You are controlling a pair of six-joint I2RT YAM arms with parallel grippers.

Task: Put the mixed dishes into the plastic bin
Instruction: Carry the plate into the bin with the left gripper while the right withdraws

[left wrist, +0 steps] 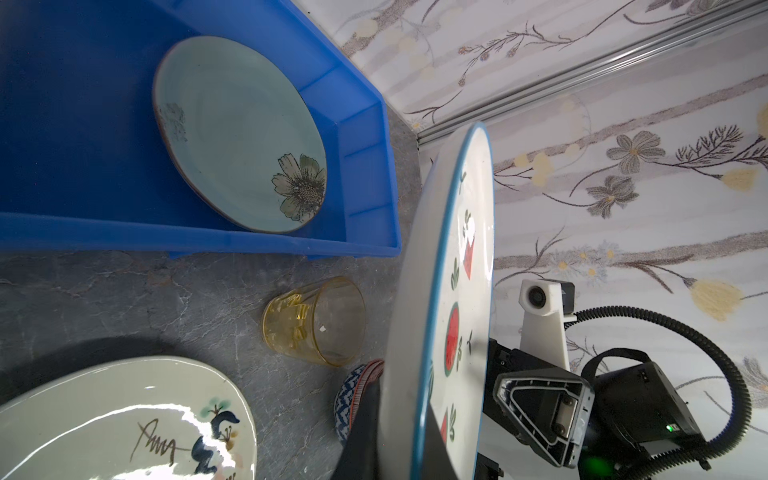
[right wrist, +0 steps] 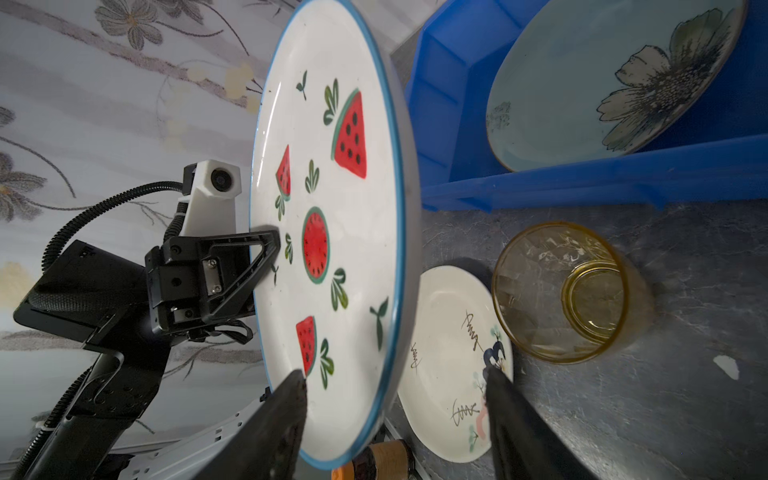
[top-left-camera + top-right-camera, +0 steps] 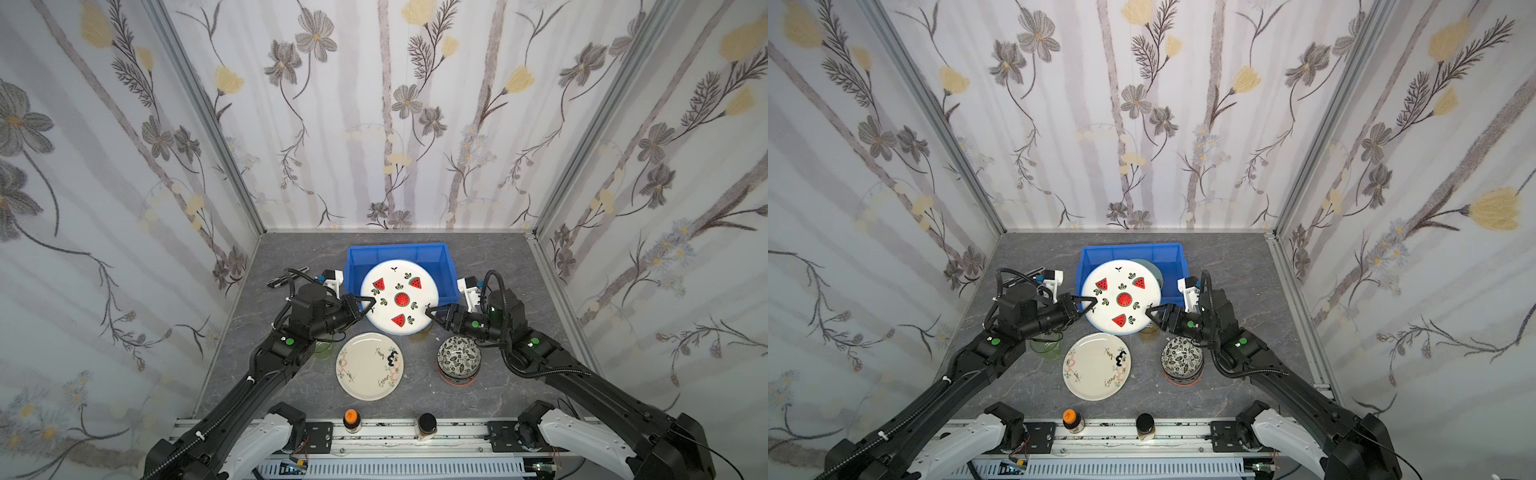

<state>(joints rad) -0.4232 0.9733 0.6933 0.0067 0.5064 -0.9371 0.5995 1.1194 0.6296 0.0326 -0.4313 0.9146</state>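
Observation:
The white watermelon plate (image 3: pixel 399 297) (image 3: pixel 1121 297) hangs level over the front rim of the blue plastic bin (image 3: pixel 399 251) (image 3: pixel 1133 251). My left gripper (image 3: pixel 372 302) (image 1: pixel 399 436) is shut on its left edge. My right gripper (image 3: pixel 430 311) (image 2: pixel 395 378) stands open astride its right rim (image 2: pixel 332 208), with a gap on the underside. A pale green flowered plate (image 1: pixel 237 133) (image 2: pixel 602 83) lies in the bin. On the table are a cream plate (image 3: pixel 369 365), a stack of bowls (image 3: pixel 458 357), an amber tumbler (image 2: pixel 561 291) and a green tumbler (image 3: pixel 1046 345).
Two small jars, orange-lidded (image 3: pixel 351 417) and black-lidded (image 3: pixel 427 424), stand on the front rail. A black pen-like tool (image 3: pixel 286 277) lies left of the bin. Patterned walls close in the table on three sides.

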